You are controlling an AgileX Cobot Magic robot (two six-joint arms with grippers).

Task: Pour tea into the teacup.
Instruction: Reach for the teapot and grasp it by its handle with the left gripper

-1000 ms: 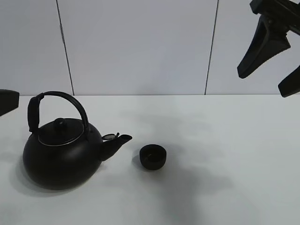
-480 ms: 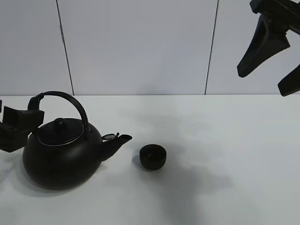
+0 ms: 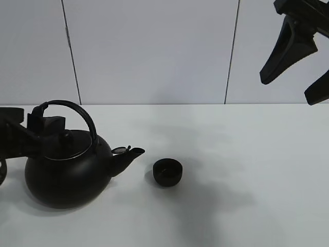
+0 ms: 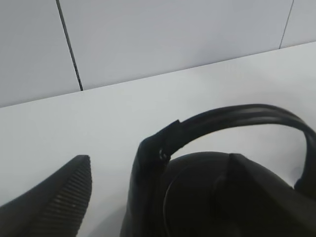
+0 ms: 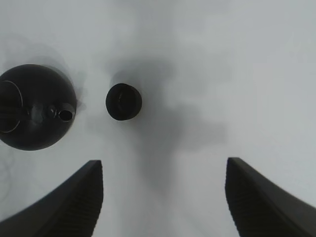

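Standing on the white table (image 3: pixel 247 154), the kettle (image 3: pixel 67 175) points its spout at the teacup (image 3: pixel 167 172), which sits upright just beside it. The left gripper (image 3: pixel 43 135) is at the left end of the handle (image 3: pixel 72 107), jaws apart. Its two visible fingers stand on either side of it, gripping nothing. The right gripper (image 3: pixel 288 90) hangs high, well apart, jaws wide and empty.

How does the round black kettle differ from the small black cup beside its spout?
The round black kettle is far bigger than the small matte-black cup. The kettle has an arched handle and spout; the cup has neither. The kettle is lidded; the cup is open. Both are black and upright.
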